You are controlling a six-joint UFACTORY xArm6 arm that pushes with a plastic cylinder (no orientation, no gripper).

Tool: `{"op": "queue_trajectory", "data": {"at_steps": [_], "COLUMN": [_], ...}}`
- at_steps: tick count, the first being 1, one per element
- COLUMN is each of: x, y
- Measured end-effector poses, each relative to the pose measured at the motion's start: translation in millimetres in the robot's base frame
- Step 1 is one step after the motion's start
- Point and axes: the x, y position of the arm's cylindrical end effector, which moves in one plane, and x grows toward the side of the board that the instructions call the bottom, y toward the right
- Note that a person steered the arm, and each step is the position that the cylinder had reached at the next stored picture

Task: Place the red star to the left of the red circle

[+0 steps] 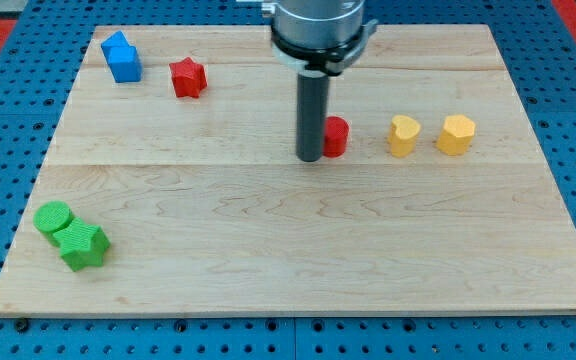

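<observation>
The red star (187, 77) lies near the view's top left on the wooden board (298, 250). The red circle (336, 136) lies near the board's middle, partly hidden behind the rod. My tip (311, 158) rests on the board right against the red circle's left side; I cannot tell whether it touches it. The red star is far to the left of my tip and a little higher in the view.
A blue block (122, 57) sits left of the red star. A yellow block (402, 135) and a yellow hexagon (456, 134) lie right of the red circle. A green circle (54, 218) and a green star (83, 245) sit at the bottom left.
</observation>
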Motion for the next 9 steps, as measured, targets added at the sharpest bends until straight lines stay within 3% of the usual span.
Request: {"op": "queue_trajectory", "data": {"at_steps": [1,3,5,6,7,8,9], "x": [-13,-17,-31,-67,-136,-172,-172], "y": [-42,16,-69,-55,-29,-98,-179]}}
